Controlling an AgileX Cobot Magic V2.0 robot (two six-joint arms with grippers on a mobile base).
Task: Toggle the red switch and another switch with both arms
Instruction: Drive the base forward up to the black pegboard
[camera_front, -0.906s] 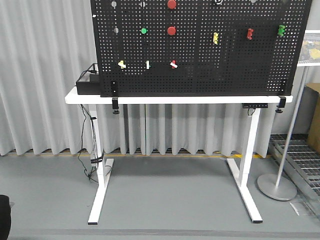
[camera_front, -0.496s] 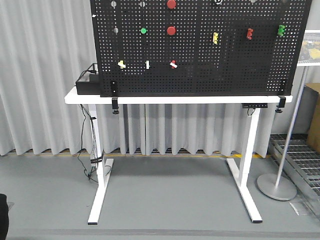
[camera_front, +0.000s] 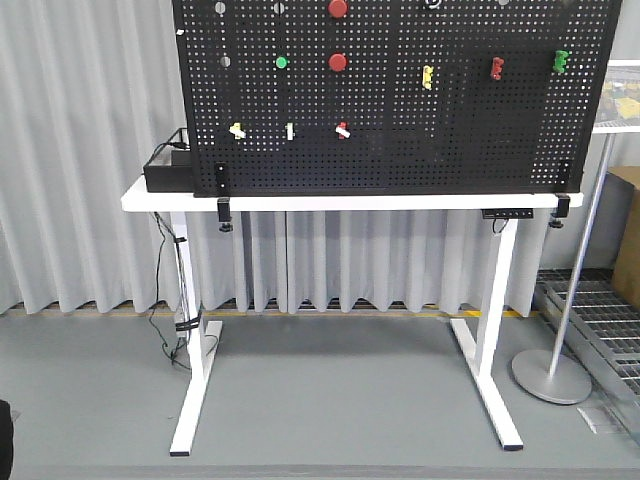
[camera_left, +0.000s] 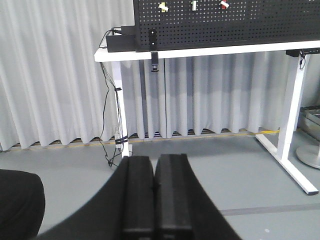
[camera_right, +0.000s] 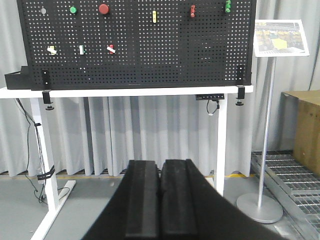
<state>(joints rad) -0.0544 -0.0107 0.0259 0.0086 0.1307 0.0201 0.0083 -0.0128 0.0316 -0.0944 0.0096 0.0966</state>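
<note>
Looking across the room, I see a black pegboard (camera_front: 400, 150) standing upright on a white counter (camera_front: 400, 201), with a grey curtain (camera_front: 80, 200) hanging behind. The red switch (camera_front: 343, 131) sits in the lowest row of fittings on the board, left of centre, straight below a round red button (camera_front: 338, 62). Its white-tipped lever juts out at a slant. Going left along the same row there is a white-and-green toggle (camera_front: 289, 131). Beyond it is the pale yellow switch (camera_front: 237, 130), the one nearest the board's left edge. A green button (camera_front: 281, 62) sits above those two. A black box (camera_front: 165, 172) rests on the counter's left end, just beside the board. A sign stand (camera_front: 548, 375) is on the floor off to the right.

Neither arm is close to the board. The left fingers (camera_left: 139, 195) are pressed flat together with only a thin seam between them and hold nothing. They point over the grey floor toward the counter's left leg, and the three small toggles show only at the very top of that wrist view, well apart from them. The right fingers (camera_right: 144, 200) are likewise pressed together and empty. They aim at the open space under the counter, with both switches high above on the board, well apart from them.
</note>
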